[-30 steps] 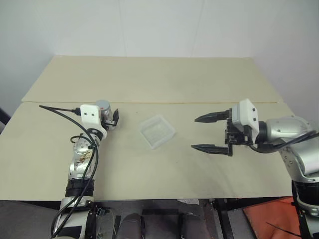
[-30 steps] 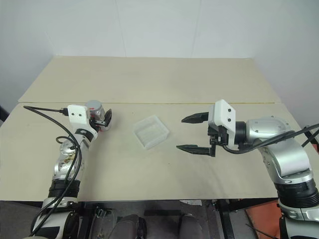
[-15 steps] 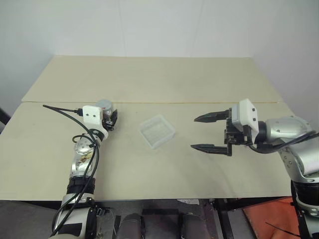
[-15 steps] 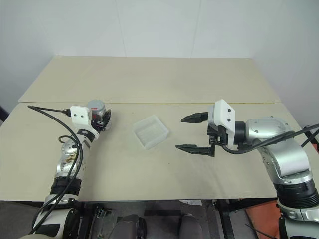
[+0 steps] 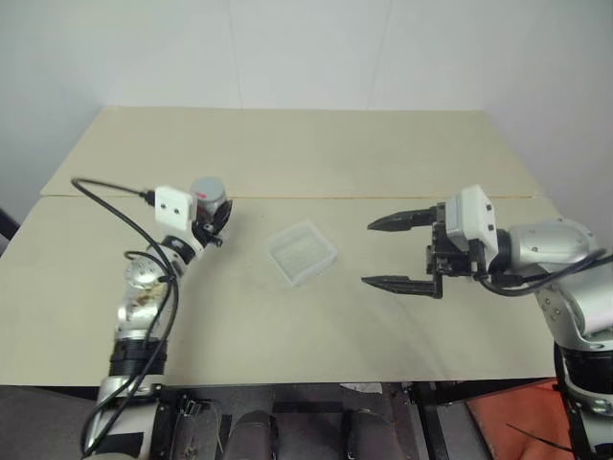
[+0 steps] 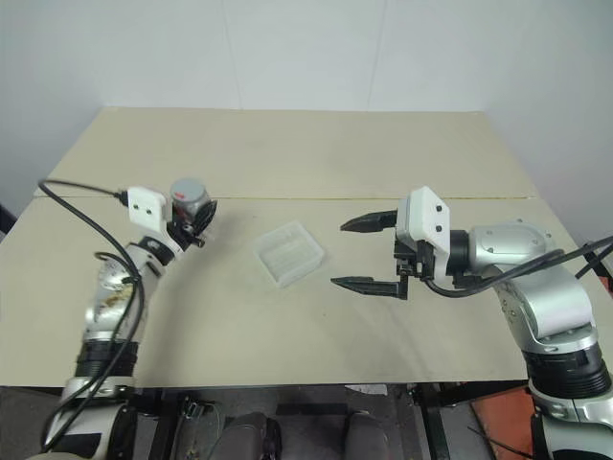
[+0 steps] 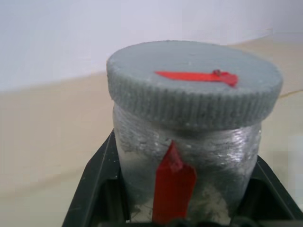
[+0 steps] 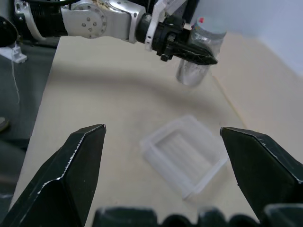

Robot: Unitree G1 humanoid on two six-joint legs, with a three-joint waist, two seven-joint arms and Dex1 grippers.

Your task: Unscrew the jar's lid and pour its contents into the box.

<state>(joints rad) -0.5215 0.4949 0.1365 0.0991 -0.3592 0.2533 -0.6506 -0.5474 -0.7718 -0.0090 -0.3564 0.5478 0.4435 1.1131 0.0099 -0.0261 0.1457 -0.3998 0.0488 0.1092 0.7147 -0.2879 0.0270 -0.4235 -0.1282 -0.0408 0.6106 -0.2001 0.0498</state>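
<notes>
Left wrist view: ribbed grey lid (image 7: 194,90) on silvery jar (image 7: 187,182), left hand (image 5: 213,225) clamped | right hand (image 5: 393,252) apart | clear square box (image 5: 302,253)

A second ago the left gripper (image 5: 213,217) had its fingers open around the jar (image 5: 208,198), which stood on the worktop (image 5: 316,326). Now the fingers are closed on the jar and it is lifted off the worktop, carried a little toward the box (image 5: 302,253). The lid (image 7: 194,85) is on the jar. The right gripper (image 5: 391,252) has risen slightly.
</notes>
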